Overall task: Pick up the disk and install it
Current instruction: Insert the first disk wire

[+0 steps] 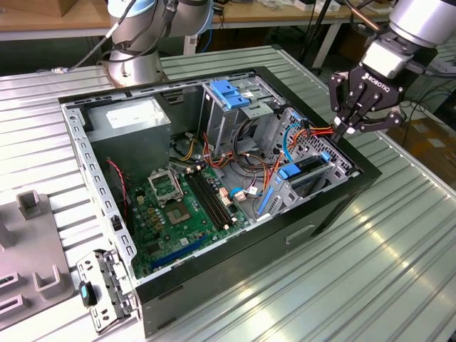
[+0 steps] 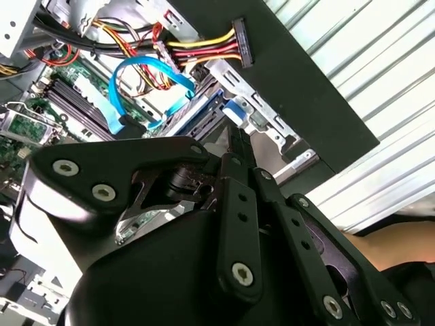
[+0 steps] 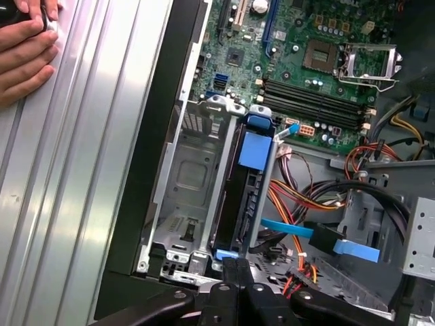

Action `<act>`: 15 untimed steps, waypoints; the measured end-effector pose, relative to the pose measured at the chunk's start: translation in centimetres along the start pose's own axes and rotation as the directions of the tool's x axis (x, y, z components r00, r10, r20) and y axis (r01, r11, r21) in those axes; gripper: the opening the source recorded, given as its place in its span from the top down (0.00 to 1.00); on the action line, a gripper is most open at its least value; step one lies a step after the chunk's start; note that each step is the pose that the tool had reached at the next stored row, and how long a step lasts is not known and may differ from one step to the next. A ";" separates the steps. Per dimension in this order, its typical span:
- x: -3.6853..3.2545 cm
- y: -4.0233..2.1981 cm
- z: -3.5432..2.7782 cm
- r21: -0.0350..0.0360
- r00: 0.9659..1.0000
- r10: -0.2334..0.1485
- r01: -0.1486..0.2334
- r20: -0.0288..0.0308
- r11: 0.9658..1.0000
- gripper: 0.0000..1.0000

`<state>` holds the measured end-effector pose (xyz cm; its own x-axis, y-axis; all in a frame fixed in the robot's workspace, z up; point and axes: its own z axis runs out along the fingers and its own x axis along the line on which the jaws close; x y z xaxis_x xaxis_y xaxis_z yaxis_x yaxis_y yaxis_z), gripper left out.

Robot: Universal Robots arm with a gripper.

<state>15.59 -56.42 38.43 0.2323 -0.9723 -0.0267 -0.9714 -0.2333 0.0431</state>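
**Disk on edge in its bay, closed gripper at its end**

In the exterior view our gripper (image 1: pixel 348 130) hangs at two o'clock of the case (image 1: pixel 320 214), fingers drawn together with nothing between them. The disk (image 1: pixel 311 167) stands on edge at three o'clock. The first wrist view shows it in the drive cage (image 3: pixel 187 173), beside orange cables (image 3: pixel 289 200). We judge it nearly seated, so any push should be square on its end, along the rails and clear of those cables.
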 end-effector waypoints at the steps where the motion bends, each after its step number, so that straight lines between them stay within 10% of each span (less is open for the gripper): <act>1: -0.06 -0.05 0.00 0.000 1.000 -0.001 0.001 0.000 1.000 0.89; 10: -0.31 -0.32 0.06 0.001 1.000 -0.019 0.019 -0.001 1.000 0.89; 15: -0.30 -0.38 0.14 -0.001 0.992 -0.124 0.124 -0.006 0.992 0.89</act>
<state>15.89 -56.04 38.29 0.3508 -0.9361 -0.0259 -0.9353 -0.3516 0.0405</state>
